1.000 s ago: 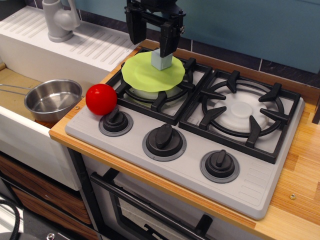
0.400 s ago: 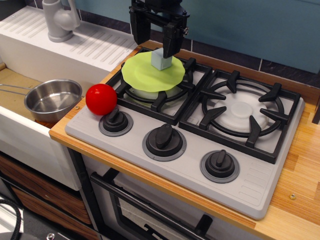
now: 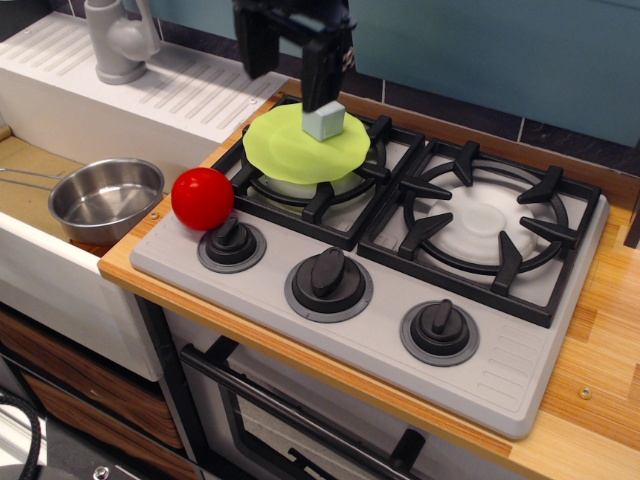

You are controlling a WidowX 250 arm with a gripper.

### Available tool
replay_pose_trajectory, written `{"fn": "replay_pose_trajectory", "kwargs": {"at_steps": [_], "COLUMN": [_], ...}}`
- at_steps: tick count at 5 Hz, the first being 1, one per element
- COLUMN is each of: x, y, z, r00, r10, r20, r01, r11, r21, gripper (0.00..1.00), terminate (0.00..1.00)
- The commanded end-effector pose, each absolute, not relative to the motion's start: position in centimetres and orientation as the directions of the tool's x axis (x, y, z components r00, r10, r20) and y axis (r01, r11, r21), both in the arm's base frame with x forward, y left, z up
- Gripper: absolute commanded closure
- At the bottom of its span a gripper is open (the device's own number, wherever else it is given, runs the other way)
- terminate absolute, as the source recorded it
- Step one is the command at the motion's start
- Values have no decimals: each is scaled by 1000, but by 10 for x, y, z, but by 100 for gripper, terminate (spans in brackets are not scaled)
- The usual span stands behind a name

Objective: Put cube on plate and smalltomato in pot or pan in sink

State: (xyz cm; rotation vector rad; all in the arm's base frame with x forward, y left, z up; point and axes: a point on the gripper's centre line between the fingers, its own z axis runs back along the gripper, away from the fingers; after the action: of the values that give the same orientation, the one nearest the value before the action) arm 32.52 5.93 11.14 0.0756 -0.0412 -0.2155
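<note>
The pale grey-blue cube (image 3: pixel 324 120) rests on the lime-green plate (image 3: pixel 285 152), which lies on the left stove burner. My gripper (image 3: pixel 288 62) is open and empty, raised above the plate, close to the cube and apart from it. The glossy red smalltomato (image 3: pixel 202 198) sits on the stove's front left corner by a knob. The steel pan (image 3: pixel 105 199) stands in the white sink (image 3: pixel 40 262) to the left, its thin handle pointing left.
A grey tap (image 3: pixel 117 40) stands on the ribbed drainboard (image 3: pixel 190 90) at the back left. The stove has three black knobs (image 3: pixel 329 283) along its front and a bare right burner (image 3: pixel 486 220). Wooden counter (image 3: pixel 610 340) lies to the right.
My gripper has let go of the cube, risen and moved left. The cube stays on the plate. The tomato and pan have not moved.
</note>
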Motion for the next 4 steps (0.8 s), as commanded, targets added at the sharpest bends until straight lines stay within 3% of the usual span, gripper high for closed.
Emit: {"fn": "replay_pose_trajectory", "kwargs": {"at_steps": [1,4], "x": [313,292], "y": [71,94], "z": [139,122], "r00": [973,976], "r10": [-184,-158], "r20": [141,151], "r01": [157,121], "r11": [971,966], "r21": [178,228], "gripper": [0,0], "terminate": [0,0]}}
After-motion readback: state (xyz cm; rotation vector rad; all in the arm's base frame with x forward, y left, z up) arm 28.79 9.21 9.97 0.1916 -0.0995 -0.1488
